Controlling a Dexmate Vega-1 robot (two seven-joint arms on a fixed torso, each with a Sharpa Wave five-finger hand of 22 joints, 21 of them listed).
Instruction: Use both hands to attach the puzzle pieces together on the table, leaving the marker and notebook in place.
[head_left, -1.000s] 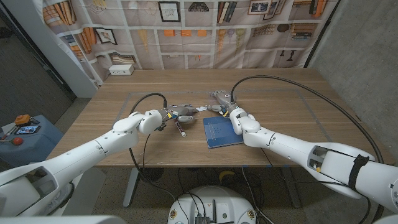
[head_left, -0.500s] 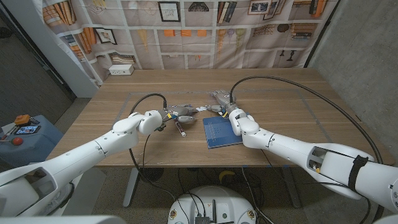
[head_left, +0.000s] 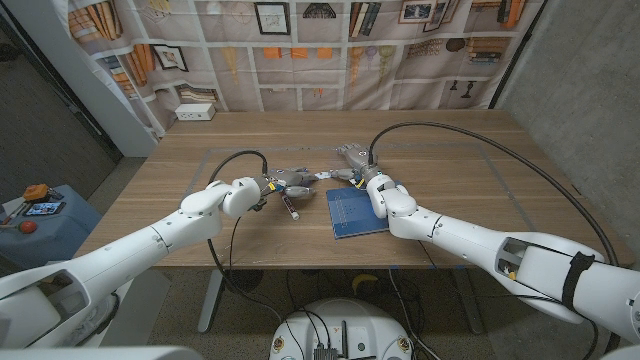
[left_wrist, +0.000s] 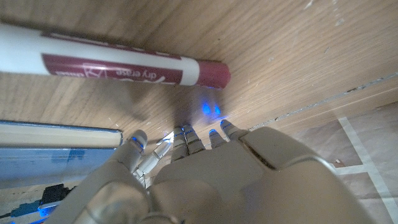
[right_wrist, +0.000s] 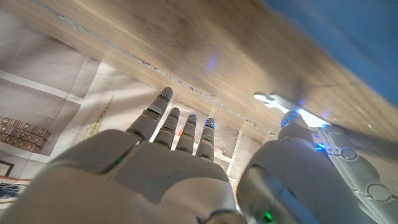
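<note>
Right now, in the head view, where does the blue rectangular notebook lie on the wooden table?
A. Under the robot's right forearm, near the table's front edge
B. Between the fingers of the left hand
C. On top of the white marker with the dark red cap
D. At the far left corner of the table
A: the blue rectangular notebook lies flat beside and partly under the right arm, just behind the right hand, near the front edge of the wooden table.

The head camera looks down from above over the whole wooden table (head_left: 440, 150), both arms reaching in from the bottom corners toward its middle. The left wrist camera sits very close to the tabletop behind the left hand (left_wrist: 205, 180), facing the marker (left_wrist: 112, 65) and notebook (left_wrist: 56, 140) edge, both also in the head view. The right wrist camera peers equally low over the right hand (right_wrist: 161, 168) across the wood toward the backdrop.
</note>
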